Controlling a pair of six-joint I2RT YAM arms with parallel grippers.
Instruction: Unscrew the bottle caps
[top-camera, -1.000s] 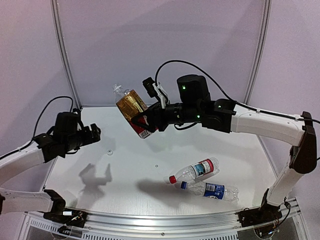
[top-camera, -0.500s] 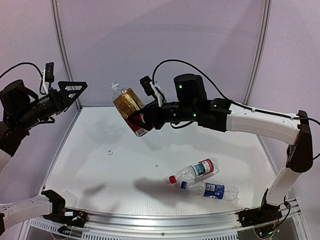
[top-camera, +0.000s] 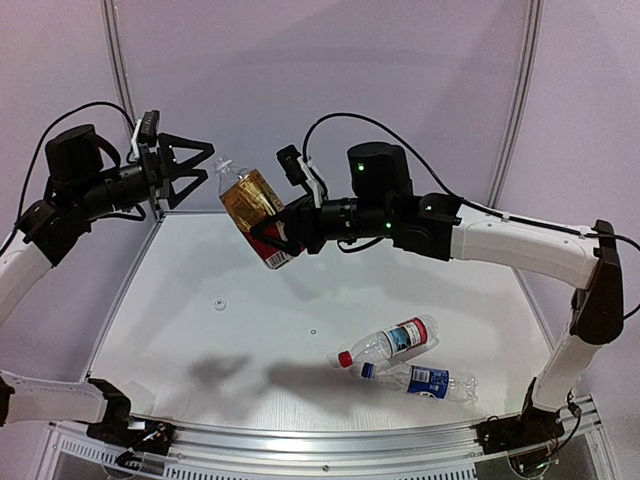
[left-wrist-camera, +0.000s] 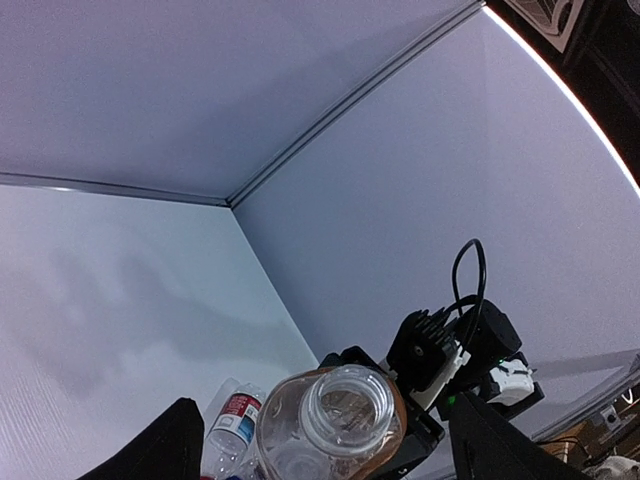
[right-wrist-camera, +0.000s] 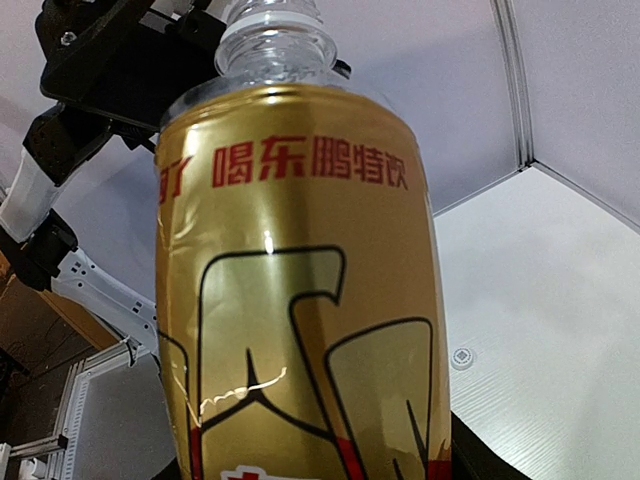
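My right gripper is shut on the amber bottle with the gold-red label, holding it in the air, tilted up and to the left. Its clear neck is bare, with no cap on it. My left gripper is open at that neck, one finger on each side, apart from it. A small white cap lies on the table to the left. The red-capped bottle and the blue-labelled bottle lie side by side at the front right, with the red cap and blue cap on.
White walls with metal corner strips close in the table at the back and sides. The right arm stretches across the back right. A metal rail runs along the near edge.
My left arm has risen from low on the left to the bottle's neck, its jaws narrowing a little. The right arm has shifted the amber bottle slightly left.
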